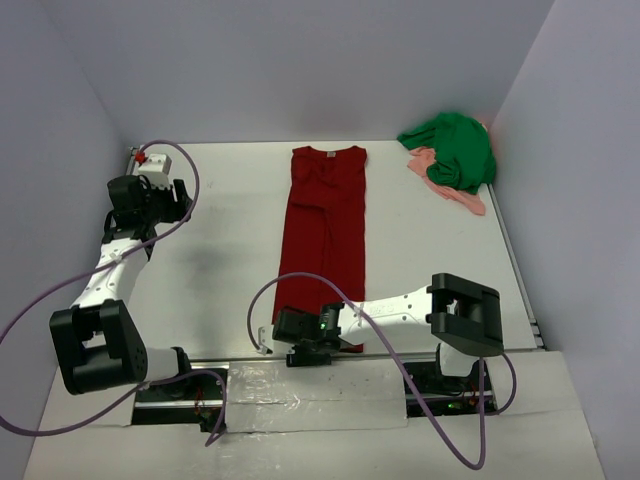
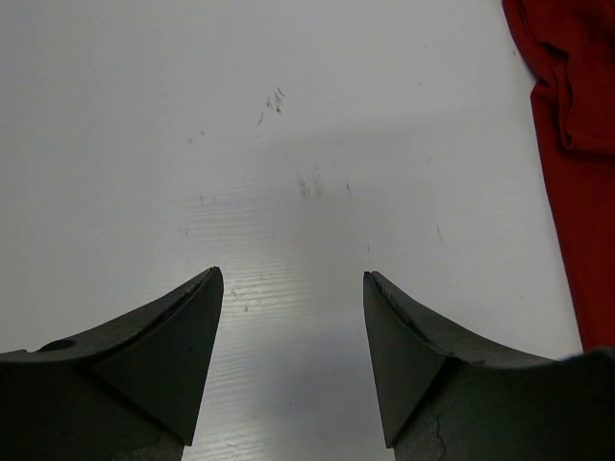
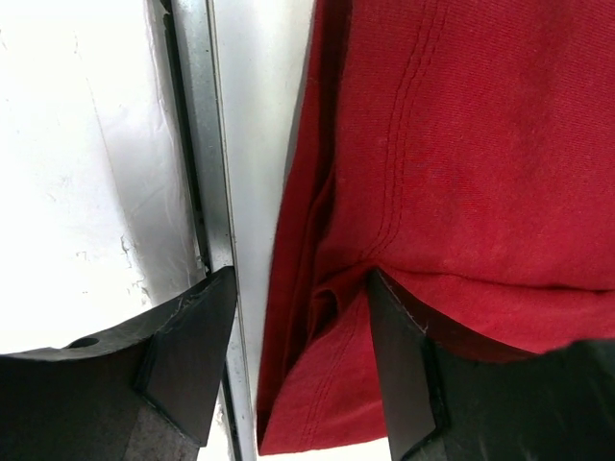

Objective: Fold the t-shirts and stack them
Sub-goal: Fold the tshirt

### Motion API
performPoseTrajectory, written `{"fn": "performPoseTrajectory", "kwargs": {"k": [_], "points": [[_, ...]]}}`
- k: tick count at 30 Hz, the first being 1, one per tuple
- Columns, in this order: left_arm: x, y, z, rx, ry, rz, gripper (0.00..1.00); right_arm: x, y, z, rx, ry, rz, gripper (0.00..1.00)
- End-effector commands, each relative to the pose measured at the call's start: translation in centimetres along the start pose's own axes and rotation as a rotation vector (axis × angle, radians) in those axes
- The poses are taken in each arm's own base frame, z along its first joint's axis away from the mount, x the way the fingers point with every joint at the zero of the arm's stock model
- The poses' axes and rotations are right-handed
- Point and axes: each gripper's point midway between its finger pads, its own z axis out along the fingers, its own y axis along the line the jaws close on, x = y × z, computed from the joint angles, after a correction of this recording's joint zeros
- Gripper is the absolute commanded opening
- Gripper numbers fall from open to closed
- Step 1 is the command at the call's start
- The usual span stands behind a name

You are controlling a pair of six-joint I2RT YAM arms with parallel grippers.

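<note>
The long dark red cotton t-shirt (image 1: 325, 240) lies down the middle of the white table (image 1: 230, 230). It is already narrowed into a strip with its sides turned in, neckline at the far end and hem right at the near edge. I judge the lengthwise folds done and the crosswise fold next, which is why my right gripper (image 3: 298, 288) sits low over that hem. Its fingers stand wide apart and hold nothing. One finger is over the red cloth, and the other hangs just past the hem, above the grey metal rail (image 3: 207, 144) that runs along the table's front. The stitched hem edge lies in the gap between them. Whether either finger touches the cloth I cannot tell. The hem is layered here, so I will need to close on every layer at once. The rail leaves little room on that side, so a snag there is the risk I see.

My left gripper (image 2: 293, 283) hovers over bare tabletop well to the left of the shirt, its fingers equally wide and empty. Only the shirt's side shows at the edge of its view, with open surface in between.

The crumpled bright green t-shirt (image 1: 455, 150) sits bunched in the far right corner, partly on top of the small salmon-pink cloth (image 1: 470, 205). Both are close to the right wall and well apart from the red one. The stretch between looks open enough to work in.
</note>
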Motion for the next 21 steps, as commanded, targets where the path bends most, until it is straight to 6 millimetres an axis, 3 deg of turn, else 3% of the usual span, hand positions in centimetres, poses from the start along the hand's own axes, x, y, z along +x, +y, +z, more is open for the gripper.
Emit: {"fn": "performPoseTrajectory", "kwargs": {"k": [1,15,21], "points": [[-1.3,0.0,0.2,0.022,-0.043,0.024,0.69,-1.9,-3.1,-1.3,0.112,-0.063,0.010,0.63],[-0.9,-0.3,0.3,0.037,-0.032,0.025,0.69,-2.9,-4.8,-4.0,0.141,-0.101,0.032,0.64],[-0.9,-0.4,0.2,0.043,-0.034,0.025,0.69,-2.4,-4.8,-3.3,0.132,-0.092,0.050,0.64]]}}
